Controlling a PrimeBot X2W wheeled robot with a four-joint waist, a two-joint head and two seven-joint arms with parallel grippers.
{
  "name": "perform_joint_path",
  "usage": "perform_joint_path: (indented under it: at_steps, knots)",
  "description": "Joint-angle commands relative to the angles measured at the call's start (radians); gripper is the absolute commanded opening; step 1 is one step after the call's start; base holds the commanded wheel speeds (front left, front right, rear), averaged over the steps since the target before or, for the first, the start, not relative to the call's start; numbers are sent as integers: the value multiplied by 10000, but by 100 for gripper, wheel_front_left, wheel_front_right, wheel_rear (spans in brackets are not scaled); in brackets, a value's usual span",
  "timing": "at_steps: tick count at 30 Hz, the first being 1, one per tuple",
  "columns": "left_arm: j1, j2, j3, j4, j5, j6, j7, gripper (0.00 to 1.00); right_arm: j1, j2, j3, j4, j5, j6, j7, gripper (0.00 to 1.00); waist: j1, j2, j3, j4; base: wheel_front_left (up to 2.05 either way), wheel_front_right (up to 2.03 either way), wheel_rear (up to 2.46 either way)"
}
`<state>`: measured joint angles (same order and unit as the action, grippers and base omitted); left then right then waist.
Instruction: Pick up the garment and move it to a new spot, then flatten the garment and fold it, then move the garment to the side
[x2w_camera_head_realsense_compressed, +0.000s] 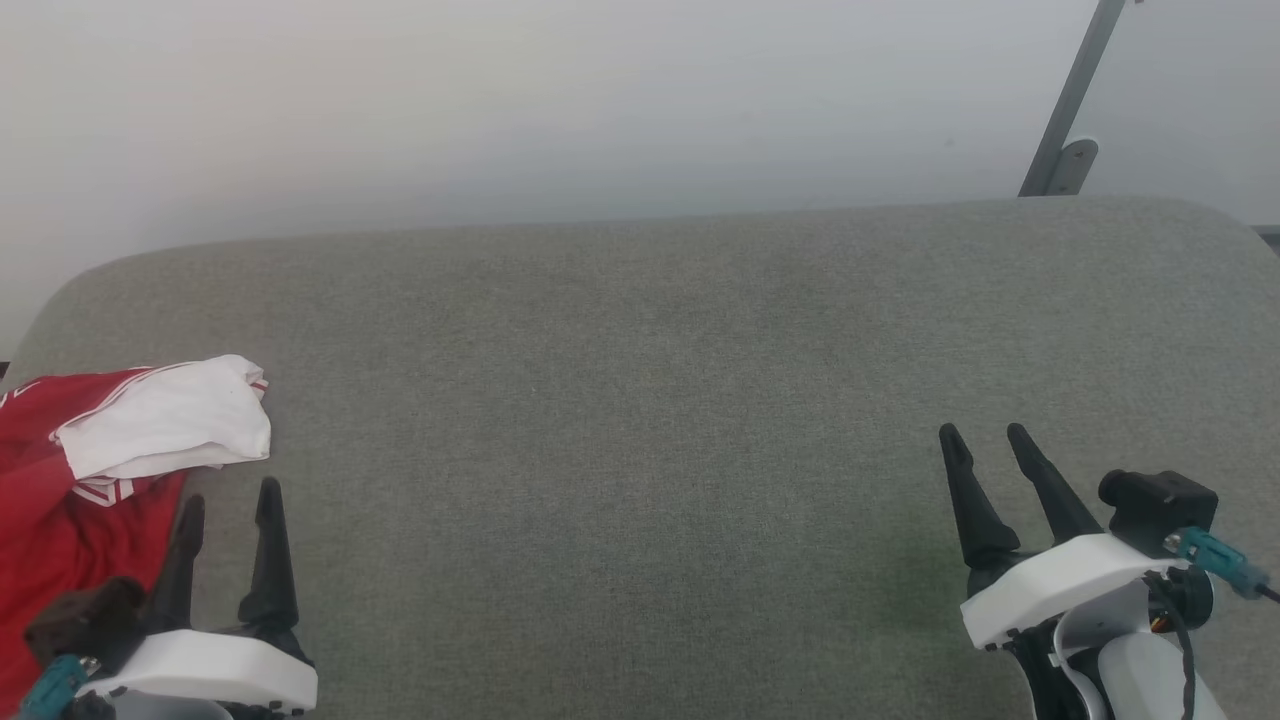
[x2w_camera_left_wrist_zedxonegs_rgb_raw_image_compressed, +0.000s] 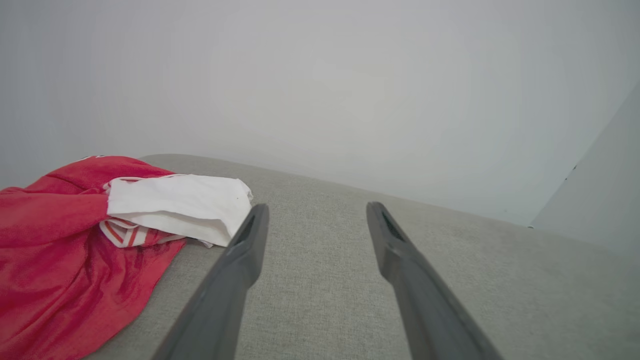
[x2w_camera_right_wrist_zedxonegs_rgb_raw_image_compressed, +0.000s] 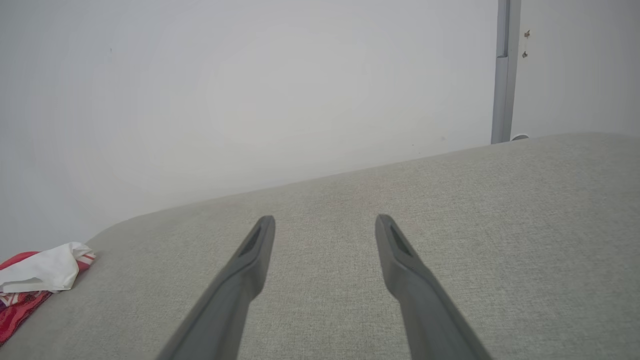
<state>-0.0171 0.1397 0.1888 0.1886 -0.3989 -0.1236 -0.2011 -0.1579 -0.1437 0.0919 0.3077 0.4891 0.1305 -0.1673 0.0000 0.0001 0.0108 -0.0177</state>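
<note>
Garment (x2w_camera_head_realsense_compressed: 60, 500) bunched at surface's (x2w_camera_head_realsense_compressed: 640, 400) left edge, just beside left pincer (x2w_camera_head_realsense_compressed: 229, 493); right pincer (x2w_camera_head_realsense_compressed: 983, 431) well apart, both wide open, empty. Risk: a grab catches only the loose white sleeve (x2w_camera_head_realsense_compressed: 170, 415), and the rest slips off the edge.
</note>
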Motion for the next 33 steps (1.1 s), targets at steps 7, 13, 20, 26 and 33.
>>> perform_joint_path:
  at_steps: [7,13,20,26,33]
  knots:
    - [124,45,36,-112,753,-68,-233,100,-162,-71,45,3,-742,3,-237,100,0,-1,40,-13,0,0,0]
    - [176,76,54,-108,1166,-61,-339,100,-172,-69,95,13,-1193,3,-358,100,0,-1,63,-10,0,0,0]
    - [239,87,113,-191,1731,-68,-503,100,-190,-62,136,14,-1769,4,-505,100,0,-1,79,-4,0,0,0]
    - [263,103,163,-234,2147,-72,-602,100,-228,-83,125,51,-2202,2,-594,100,0,-1,80,-11,0,0,0]
    - [274,124,188,-259,2288,-75,-650,100,-219,-53,97,77,-2459,2,-635,100,0,-1,48,-26,0,0,0]
